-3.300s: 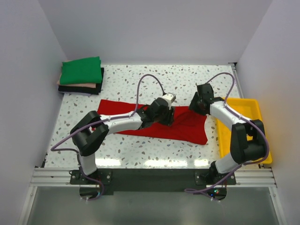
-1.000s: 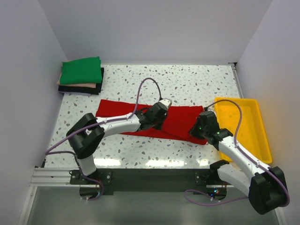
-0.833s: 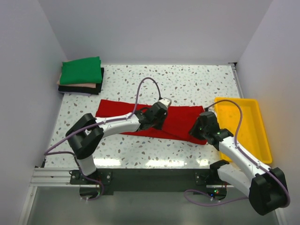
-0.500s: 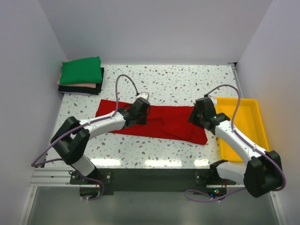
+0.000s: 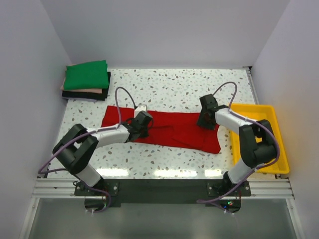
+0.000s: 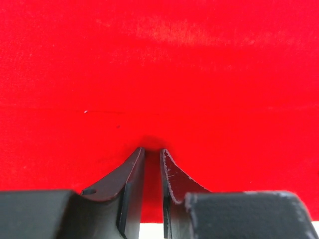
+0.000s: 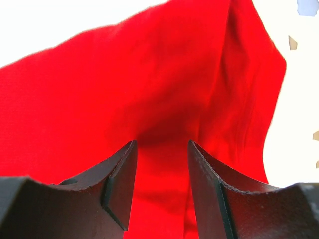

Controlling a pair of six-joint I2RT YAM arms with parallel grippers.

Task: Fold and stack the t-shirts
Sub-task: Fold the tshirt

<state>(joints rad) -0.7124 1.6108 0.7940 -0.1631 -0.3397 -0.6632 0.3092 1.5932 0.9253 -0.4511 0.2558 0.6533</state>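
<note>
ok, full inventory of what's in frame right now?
red shirt: 1, red, laid flat across mid-table
green shirt: 1, green, folded, top of the stack at the far-left corner
pink shirt: 1, pale pink, folded, under the green one
black shirt: 1, black, folded, under the pink one
tray: 1, yellow, right edge of the table
table: 1, white speckled, under everything
left gripper: 1, black fingers, tips on the red shirt's left half, jaws nearly closed, grip unclear
right gripper: 1, black fingers, over the red shirt's right end, jaws apart
</note>
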